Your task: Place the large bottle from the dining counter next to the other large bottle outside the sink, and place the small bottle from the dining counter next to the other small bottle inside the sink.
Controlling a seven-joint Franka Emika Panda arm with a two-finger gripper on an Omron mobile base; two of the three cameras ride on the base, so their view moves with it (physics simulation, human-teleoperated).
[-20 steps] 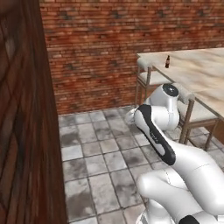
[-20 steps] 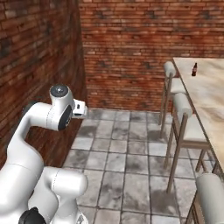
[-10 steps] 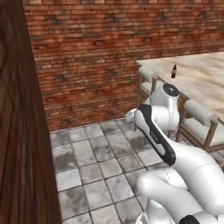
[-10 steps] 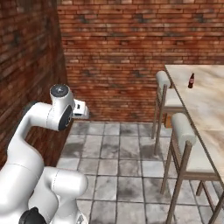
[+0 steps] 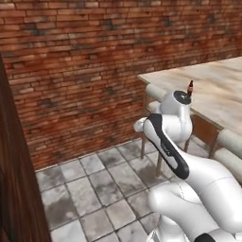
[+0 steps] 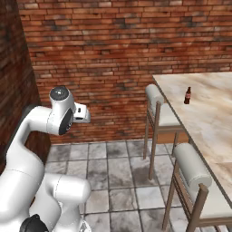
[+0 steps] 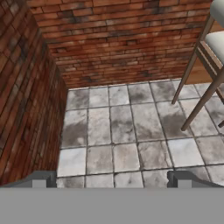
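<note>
Ahead, brick wall (image 6: 113,54), tiled floor (image 7: 122,131); bottle (image 6: 187,95) on dining counter (image 6: 204,113); claw (image 7: 112,179) wide open, empty.

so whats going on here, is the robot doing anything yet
Not handling anything yet. The white arm is folded in front of its base, and the gripper has its jaws wide apart and empty, pointing down at the tiled floor near a brick wall. A small dark bottle stands upright on the dining counter, out of the arm's reach for now. Grey-cushioned stools line the counter's near side.
</note>
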